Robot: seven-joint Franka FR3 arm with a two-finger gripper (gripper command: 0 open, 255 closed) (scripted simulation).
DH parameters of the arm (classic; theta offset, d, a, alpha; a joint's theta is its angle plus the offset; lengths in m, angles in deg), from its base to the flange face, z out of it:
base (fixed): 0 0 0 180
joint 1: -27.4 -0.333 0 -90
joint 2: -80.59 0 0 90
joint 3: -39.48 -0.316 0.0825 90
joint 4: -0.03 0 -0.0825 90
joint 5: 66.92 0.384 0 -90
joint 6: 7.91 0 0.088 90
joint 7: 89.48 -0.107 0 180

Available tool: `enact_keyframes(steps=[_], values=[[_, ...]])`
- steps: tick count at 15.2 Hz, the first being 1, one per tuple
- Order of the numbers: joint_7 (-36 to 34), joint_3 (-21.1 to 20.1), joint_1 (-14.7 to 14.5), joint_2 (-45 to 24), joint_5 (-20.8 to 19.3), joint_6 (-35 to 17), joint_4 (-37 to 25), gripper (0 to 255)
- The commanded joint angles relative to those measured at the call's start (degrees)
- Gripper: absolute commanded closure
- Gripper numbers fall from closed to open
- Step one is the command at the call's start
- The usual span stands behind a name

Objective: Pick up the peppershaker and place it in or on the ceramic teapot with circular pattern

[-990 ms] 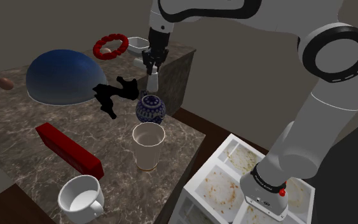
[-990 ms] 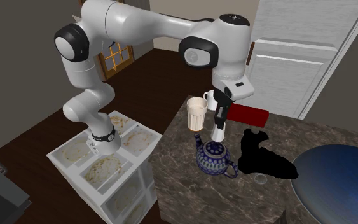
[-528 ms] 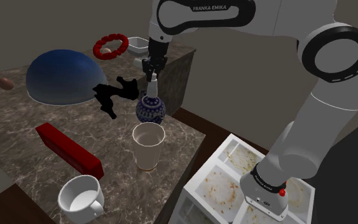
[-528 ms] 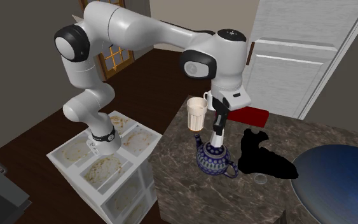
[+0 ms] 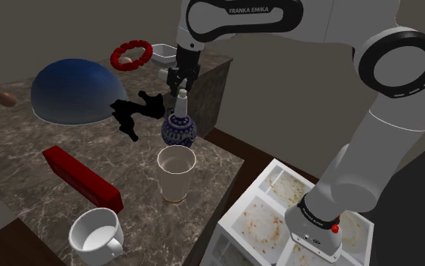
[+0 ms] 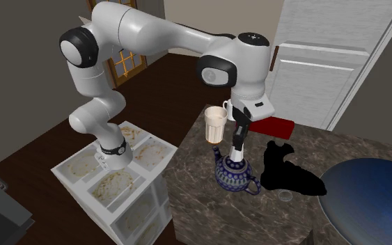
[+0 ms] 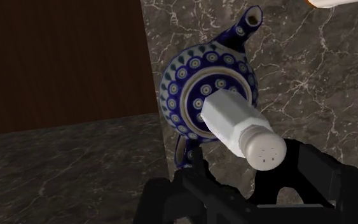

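A white peppershaker (image 5: 180, 101) (image 6: 237, 150) (image 7: 240, 128) stands a little tilted on the lid of the blue-and-white teapot (image 5: 178, 131) (image 6: 232, 175) (image 7: 182, 88), which has a pattern of circles. The teapot rests on the marble counter (image 5: 22, 162) near its edge. My black gripper (image 5: 178, 81) (image 6: 239, 133) (image 7: 254, 160) hangs just above the teapot, at the shaker's cap. It is open: in the wrist view the fingers (image 7: 198, 170) stand apart on either side of the cap, with a gap showing to each.
A beige cup (image 5: 176, 173) stands close in front of the teapot, and a black figure (image 5: 137, 110) lies beside it. A red box (image 5: 81, 177), white mug (image 5: 96, 235), blue dome (image 5: 71, 91) and red ring (image 5: 131, 54) share the counter. The counter's edge drops off beside the teapot.
The gripper brought the shaker down onto the teapot's lid, then its fingers parted and let go. The shaker now stands there on its own.
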Motion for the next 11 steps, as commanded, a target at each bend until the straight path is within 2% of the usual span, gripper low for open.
enact_keyframes(steps=[1,4,8,11], values=[[0.0,0.0,0.0,0.0,0.0,0.0,0.0,0],[0.0,0.0,0.0,0.0,0.0,0.0,0.0,0],[0.0,0.2,0.3,0.5,0.0,7.1,-6.6,0],[0.0,0.2,0.3,0.5,0.0,7.1,-6.6,0]])
